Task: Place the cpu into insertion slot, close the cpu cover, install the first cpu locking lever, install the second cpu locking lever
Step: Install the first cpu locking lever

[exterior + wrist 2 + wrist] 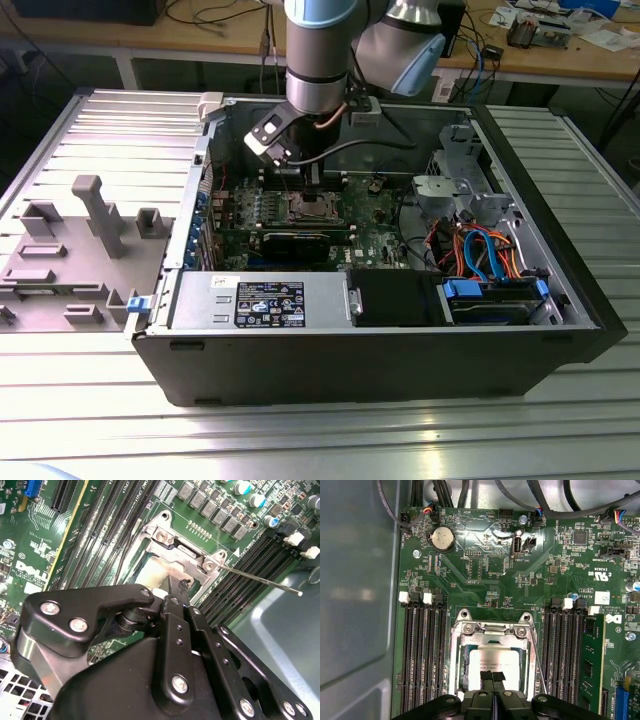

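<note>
A Universal Robots arm reaches down into an open desktop computer case (350, 350) lying on a ribbed metal table (300, 440), its gripper (314, 180) low over the processor socket near the middle of the motherboard (375, 225). In the first wrist view the gripper (493, 674) has its two black fingers pressed together with nothing visible between them, the tips at the near edge of the cpu (495, 657). The cpu sits in the socket, its pale metal top showing through the window of the cpu cover (490, 629), which lies down around it.

In the second wrist view the gripper (176, 587) stands over the same cpu (152, 575) and cpu cover (182, 555). A thin wire locking lever (260, 581) juts from a socket corner across the memory slots (240, 580), its tip free. The first wrist view shows that lever (538, 655) running along the socket's side, beside memory slots (565, 650).

A grey fixture tray (70, 250) lies on the table at the exterior view's left, outside the case.
</note>
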{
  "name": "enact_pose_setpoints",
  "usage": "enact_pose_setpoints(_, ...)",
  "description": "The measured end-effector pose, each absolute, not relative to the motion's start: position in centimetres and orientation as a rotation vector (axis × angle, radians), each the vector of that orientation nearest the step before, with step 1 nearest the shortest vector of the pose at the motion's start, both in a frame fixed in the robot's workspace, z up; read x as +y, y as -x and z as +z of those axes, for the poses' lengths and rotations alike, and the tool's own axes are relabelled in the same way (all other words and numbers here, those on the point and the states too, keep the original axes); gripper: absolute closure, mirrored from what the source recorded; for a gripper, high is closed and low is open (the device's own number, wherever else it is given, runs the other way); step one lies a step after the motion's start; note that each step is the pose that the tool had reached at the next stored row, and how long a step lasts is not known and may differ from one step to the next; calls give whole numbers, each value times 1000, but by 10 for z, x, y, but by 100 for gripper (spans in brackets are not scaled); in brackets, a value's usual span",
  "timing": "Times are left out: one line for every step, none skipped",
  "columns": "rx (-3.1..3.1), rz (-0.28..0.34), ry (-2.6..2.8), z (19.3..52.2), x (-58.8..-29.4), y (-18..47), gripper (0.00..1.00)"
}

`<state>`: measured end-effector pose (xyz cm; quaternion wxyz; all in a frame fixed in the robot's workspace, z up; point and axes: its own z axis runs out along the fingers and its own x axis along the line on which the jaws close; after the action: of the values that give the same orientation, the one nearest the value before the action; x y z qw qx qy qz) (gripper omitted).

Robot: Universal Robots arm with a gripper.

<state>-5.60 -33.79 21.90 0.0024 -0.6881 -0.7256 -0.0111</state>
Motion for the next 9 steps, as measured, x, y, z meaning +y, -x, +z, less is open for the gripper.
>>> enact_pose_setpoints(-2276, -35, 2158, 220, -338, 56, 89)
enact_pose_setpoints(-2276, -35, 2158, 222, -338, 56, 89)
enact_pose_setpoints(-2276, -35, 2158, 222, -338, 56, 89)
enact_pose_setpoints(-2276, -35, 2158, 223, -338, 56, 89)
enact_pose_setpoints(-2276, -35, 2158, 223, -338, 56, 89)
enact_pose_setpoints(-2276, -35, 2158, 224, -338, 56, 89)
enact_pose_setpoints(-2276, -35, 2158, 225, -338, 56, 89)
enact_pose_setpoints(-2276, -35, 2158, 226, -338, 56, 89)
enact_pose_setpoints(-2276, -35, 2158, 227, -338, 56, 89)
